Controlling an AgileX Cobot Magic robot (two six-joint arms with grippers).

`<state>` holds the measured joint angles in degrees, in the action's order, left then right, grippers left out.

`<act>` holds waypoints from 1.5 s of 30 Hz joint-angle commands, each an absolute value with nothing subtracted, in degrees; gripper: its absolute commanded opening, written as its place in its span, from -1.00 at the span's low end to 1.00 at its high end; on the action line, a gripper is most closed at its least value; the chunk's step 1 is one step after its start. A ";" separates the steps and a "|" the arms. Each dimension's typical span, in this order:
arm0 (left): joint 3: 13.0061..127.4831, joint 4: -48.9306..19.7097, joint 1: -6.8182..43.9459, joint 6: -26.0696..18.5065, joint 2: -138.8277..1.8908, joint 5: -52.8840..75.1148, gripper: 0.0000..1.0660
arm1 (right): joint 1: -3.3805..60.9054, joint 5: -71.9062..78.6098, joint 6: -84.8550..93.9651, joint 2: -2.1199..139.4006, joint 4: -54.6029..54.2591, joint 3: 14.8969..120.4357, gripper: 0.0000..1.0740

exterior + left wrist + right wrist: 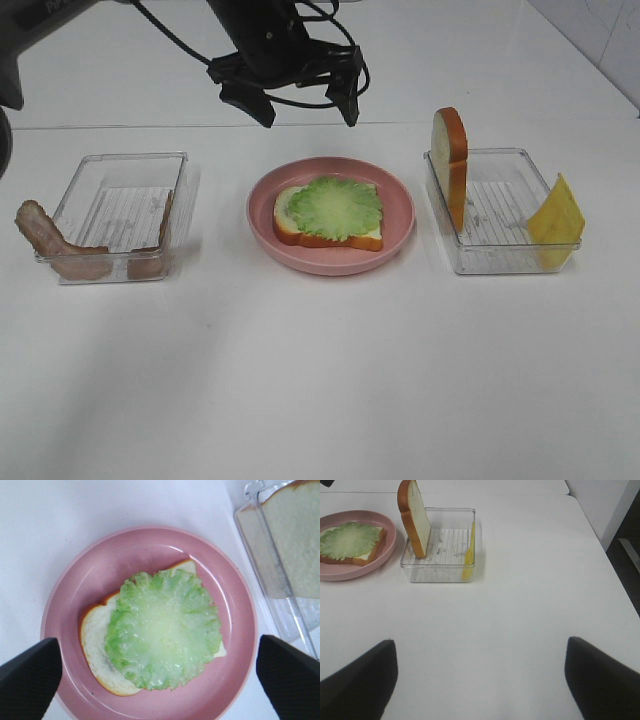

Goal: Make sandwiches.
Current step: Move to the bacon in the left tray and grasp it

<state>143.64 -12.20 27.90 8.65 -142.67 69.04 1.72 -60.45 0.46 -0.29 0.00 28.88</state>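
On the pink plate (396,203) lies a bread slice (290,225) with a ruffled green lettuce leaf (336,207) on top. My left gripper (298,102) hangs open above and behind the plate, holding nothing; its wrist view looks straight down on the lettuce (162,635) between the spread fingertips (30,680). A second bread slice (451,160) stands upright in the right tray (500,155), and a yellow cheese square (556,215) leans on that tray's right wall. Two bacon strips (55,247) rest at the left tray (120,160). My right gripper (480,680) is open over bare table.
The right wrist view shows the table's right edge (600,545) with a dark gap beyond it. White tabletop stretches in front of the plate and both trays. The left arm's cables (330,30) hang above the back of the table.
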 commanded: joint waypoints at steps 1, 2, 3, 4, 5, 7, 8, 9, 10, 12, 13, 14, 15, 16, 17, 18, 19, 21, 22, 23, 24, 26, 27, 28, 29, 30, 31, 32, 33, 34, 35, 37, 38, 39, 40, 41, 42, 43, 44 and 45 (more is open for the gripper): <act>138.31 -12.61 28.07 9.28 -136.54 73.17 0.90 | 1.66 -60.16 0.00 -1.20 0.00 28.71 0.53; 135.45 -12.15 28.07 8.88 -134.47 73.17 0.89 | 1.66 -60.16 0.00 -1.20 0.00 28.71 0.53; 135.45 -12.15 28.07 8.88 -134.47 73.17 0.89 | 1.66 -60.16 0.00 -1.20 0.00 28.71 0.53; 129.14 -10.26 28.02 8.31 -130.06 73.17 0.89 | 1.66 -60.16 0.00 -1.20 0.00 28.71 0.53; 125.48 -8.71 27.85 8.31 -127.43 73.17 0.89 | 1.66 -60.16 0.00 -1.20 0.00 28.71 0.53; 118.66 -5.67 27.33 8.54 -122.27 73.17 0.89 | 1.66 -60.16 0.00 -1.20 0.00 28.71 0.53; 116.25 -4.47 26.87 8.71 -120.44 73.17 0.89 | 1.66 -60.16 0.00 -1.20 0.00 28.71 0.53; 116.25 -4.47 26.87 8.71 -120.44 73.17 0.89 | 1.66 -60.16 0.00 -1.20 0.00 28.71 0.53; 112.13 -3.15 25.78 9.28 -116.94 73.17 0.89 | 1.66 -60.16 0.00 -1.20 0.00 28.71 0.53; 110.41 -2.58 24.92 9.57 -115.57 73.17 0.88 | 1.66 -60.16 0.00 -1.20 0.00 28.71 0.53; 108.29 -2.18 23.09 9.57 -114.13 73.17 0.88 | 1.66 -60.16 0.00 -1.20 0.00 28.71 0.53; 108.29 -2.18 23.09 9.57 -114.13 73.17 0.88 | 1.66 -60.16 0.00 -1.20 0.00 28.71 0.53; 107.66 -2.18 21.37 9.57 -113.96 73.17 0.88 | 1.66 -60.16 0.00 -1.20 0.00 28.71 0.53; 107.60 -2.06 20.86 9.57 -114.25 73.17 0.88 | 1.66 -60.16 0.00 -1.20 0.00 28.71 0.53; 107.60 -2.06 20.86 9.57 -114.25 73.17 0.88 | 1.66 -60.16 0.00 -1.20 0.00 28.71 0.53; 107.60 -1.89 20.11 9.57 -114.94 73.17 0.88 | 1.66 -60.16 0.00 -1.20 0.00 28.71 0.53; 107.60 -1.38 19.65 9.57 -116.08 73.17 0.88 | 1.66 -60.16 0.00 -1.20 0.00 28.71 0.53; 107.60 -0.97 19.65 9.57 -116.83 73.17 0.88 | 1.66 -60.16 0.00 -1.20 0.00 28.71 0.53; 107.60 -0.97 19.65 9.57 -116.83 73.17 0.88 | 1.66 -60.16 0.00 -1.20 0.00 28.71 0.53; 107.60 -0.34 19.65 9.63 -118.37 73.17 0.88 | 1.66 -60.16 0.00 -1.20 0.00 28.71 0.53; 107.60 -0.46 19.65 9.85 -119.23 73.17 0.88 | 1.66 -60.16 0.00 -1.20 0.00 28.71 0.53; 107.60 -0.97 19.65 10.08 -120.72 73.17 0.88 | 1.66 -60.16 0.00 -1.20 0.00 28.71 0.53; 107.60 -1.38 19.65 10.43 -122.15 73.17 0.88 | 1.66 -60.16 0.00 -1.20 0.00 28.71 0.53; 107.60 -1.38 19.65 10.43 -122.15 73.17 0.88 | 1.66 -60.16 0.00 -1.20 0.00 28.71 0.53; 107.60 -1.60 19.65 10.83 -122.90 73.17 0.88 | 1.66 -60.16 0.00 -1.20 0.00 28.71 0.53; 107.60 -1.72 19.65 10.94 -124.10 73.17 0.87 | 1.66 -60.16 0.00 -1.20 0.00 28.71 0.53; 107.60 -1.72 19.65 10.94 -124.10 73.17 0.87 | 1.66 -60.16 0.00 -1.20 0.00 28.71 0.53; 107.31 -2.18 19.65 10.94 -124.50 73.17 0.86 | 1.66 -60.16 0.00 -1.20 0.00 28.71 0.53; 106.00 -2.81 19.65 10.94 -124.50 73.17 0.83 | 1.66 -60.16 0.00 -1.20 0.00 28.71 0.53; 106.00 -2.81 19.65 10.94 -124.50 73.17 0.83 | 1.66 -60.16 0.00 -1.20 0.00 28.71 0.53; 105.14 -2.46 19.65 10.94 -124.62 73.17 0.82 | 1.66 -60.16 0.00 -1.20 0.00 28.71 0.53; 103.76 -1.55 19.65 11.12 -124.90 73.17 0.81 | 1.66 -60.16 0.00 -1.20 0.00 28.71 0.53; 103.36 -1.38 19.65 11.12 -125.19 73.28 0.81 | 1.66 -60.16 0.00 -1.20 0.00 28.71 0.53; 103.30 -0.86 19.65 11.12 -125.99 73.28 0.80 | 1.66 -60.16 0.00 -1.20 0.00 28.71 0.53; 103.30 -0.86 19.65 11.12 -125.99 73.28 0.80 | 1.66 -60.16 0.00 -1.20 0.00 28.71 0.53; 103.30 -0.80 19.65 11.17 -126.34 73.17 0.81 | 1.66 -60.16 0.00 -1.20 0.00 28.71 0.53; 103.30 -0.80 19.65 11.17 -126.34 73.17 0.81 | 1.66 -60.16 0.00 -1.20 0.00 28.71 0.53; 103.30 -0.80 19.65 11.29 -126.97 72.82 0.81 | 1.66 -60.16 0.00 -1.20 0.00 28.71 0.53; 103.25 -0.63 19.65 11.29 -127.65 72.25 0.80 | 1.66 -60.16 0.00 -1.20 0.00 28.71 0.53; 103.25 -0.63 19.65 11.29 -127.65 72.25 0.80 | 1.66 -60.16 0.00 -1.20 0.00 28.71 0.53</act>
